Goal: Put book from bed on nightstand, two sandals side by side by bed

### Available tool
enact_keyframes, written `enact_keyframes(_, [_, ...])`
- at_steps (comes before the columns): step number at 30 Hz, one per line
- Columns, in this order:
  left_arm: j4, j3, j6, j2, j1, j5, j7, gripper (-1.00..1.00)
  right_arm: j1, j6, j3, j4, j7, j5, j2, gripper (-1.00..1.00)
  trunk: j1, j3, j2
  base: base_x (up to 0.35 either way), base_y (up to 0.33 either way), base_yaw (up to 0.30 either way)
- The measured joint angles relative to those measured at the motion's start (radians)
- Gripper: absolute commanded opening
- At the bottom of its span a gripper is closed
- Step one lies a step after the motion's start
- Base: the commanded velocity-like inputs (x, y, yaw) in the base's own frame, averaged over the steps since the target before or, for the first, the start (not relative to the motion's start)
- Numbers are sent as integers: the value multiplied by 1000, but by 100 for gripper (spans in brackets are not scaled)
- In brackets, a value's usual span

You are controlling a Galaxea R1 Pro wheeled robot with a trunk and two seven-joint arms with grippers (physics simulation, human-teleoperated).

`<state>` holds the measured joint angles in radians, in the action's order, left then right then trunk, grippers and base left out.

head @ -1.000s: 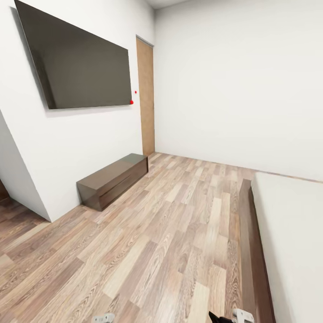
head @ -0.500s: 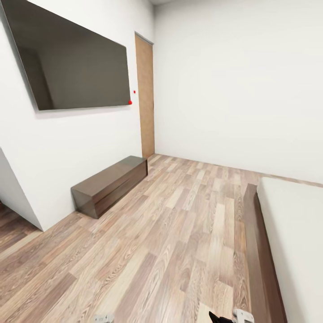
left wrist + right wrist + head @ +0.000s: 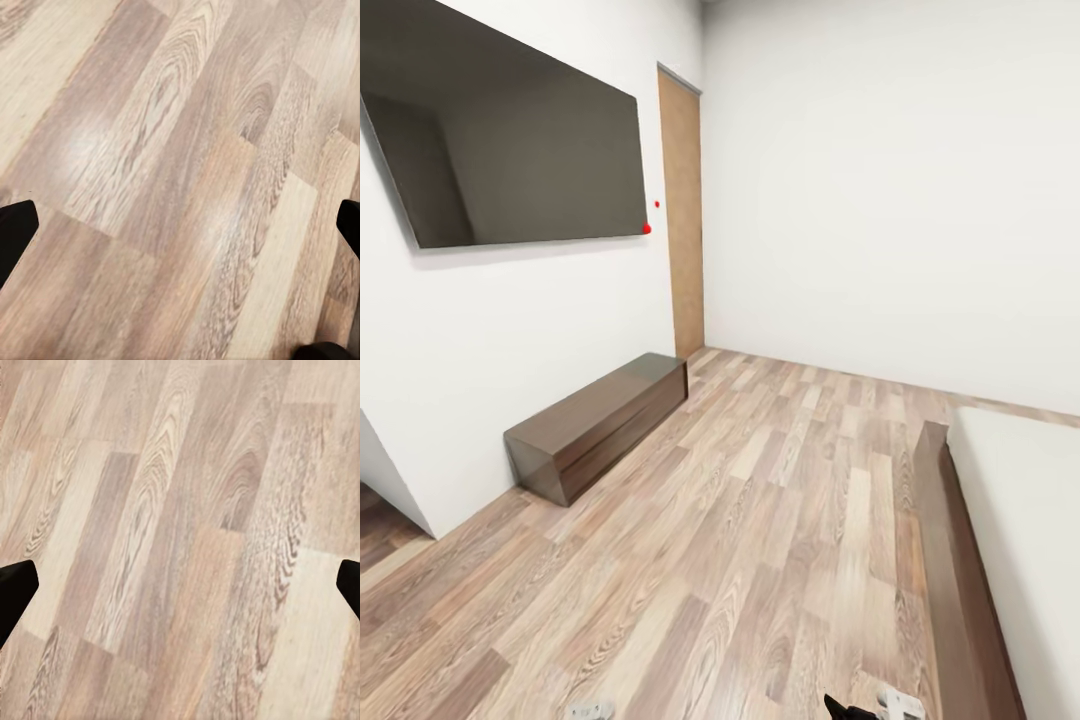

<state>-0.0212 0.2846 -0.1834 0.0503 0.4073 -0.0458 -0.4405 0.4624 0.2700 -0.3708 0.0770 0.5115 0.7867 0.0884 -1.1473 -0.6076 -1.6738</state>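
Now rolling into the bedroom beside the bed (image 3: pixel 1020 500); left gripper (image 3: pixel 180 225) and right gripper (image 3: pixel 180 585) spread wide, empty, low over the floor (image 3: pixel 760 540). No book or sandals visible yet.

Floor (image 3: pixel 760 520): wood planks, mixed pale and brown, marked grain, low sheen with soft highlights in the left wrist view. Walls (image 3: pixel 880 180): plain white, matt, smooth. Screen (image 3: pixel 520 160): dark, glossy, reflecting the room. Door (image 3: pixel 682 210): light brown wood, matt. Bench cabinet (image 3: pixel 595 420): dark brown wood, glossy top. Bed (image 3: pixel 960 560): dark brown wooden frame, pale matt mattress.
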Motion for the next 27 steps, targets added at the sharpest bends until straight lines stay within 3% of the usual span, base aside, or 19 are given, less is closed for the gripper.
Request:
enact_keyframes(16, [0, 0, 0, 0, 0, 0, 0, 100, 0, 0, 0, 0, 0, -2, 0, 100, 0, 0, 0, 331, 0, -5])
enact_keyframes(27, [0, 0, 0, 0, 0, 0, 0, 100, 0, 0, 0, 0, 0, -2, 0, 100, 0, 0, 0, 331, 0, -190])
